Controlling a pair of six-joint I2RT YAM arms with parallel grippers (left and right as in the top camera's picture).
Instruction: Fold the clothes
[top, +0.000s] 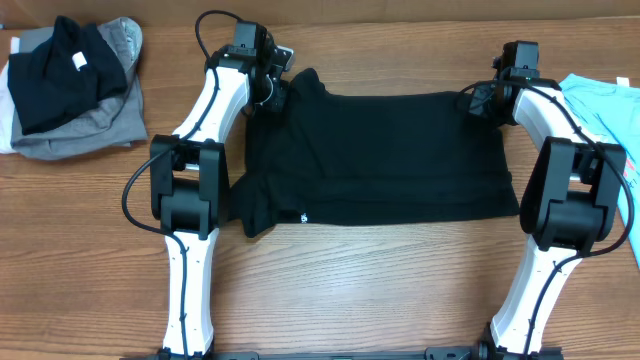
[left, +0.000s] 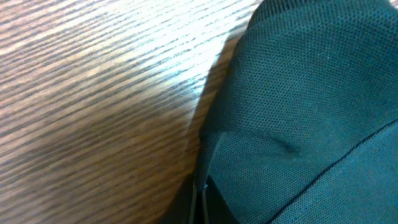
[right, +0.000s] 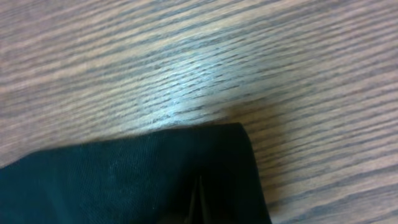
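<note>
The black T-shirt (top: 380, 155) lies spread across the middle of the tabletop (top: 350, 290), mostly flat, its body a wide dark rectangle. Its left side is rumpled, with a sleeve bunched toward the lower left, and a tiny white mark (top: 303, 217) sits near its lower edge.

The left claw (top: 270, 92) is down at the shirt's upper left corner. It is closed tight, and in its wrist view the knit cloth fills the right half of the frame and gathers into a pinched crease at the bottom centre, so it has hold of the shirt there.

The right claw (top: 488, 100) is at the upper right corner, also fully closed. In its wrist view a black corner lies on the wood grain, with a crease running to the bottom centre where it is gripped. Both wrist views show the fingertips themselves.

In the upper left of the overhead frame sits a pile: a black shirt with a white tag (top: 60, 70) on top of a grey shirt (top: 95, 135). A light blue shirt (top: 603, 108) lies at the right edge, partly under the right arm.
</note>
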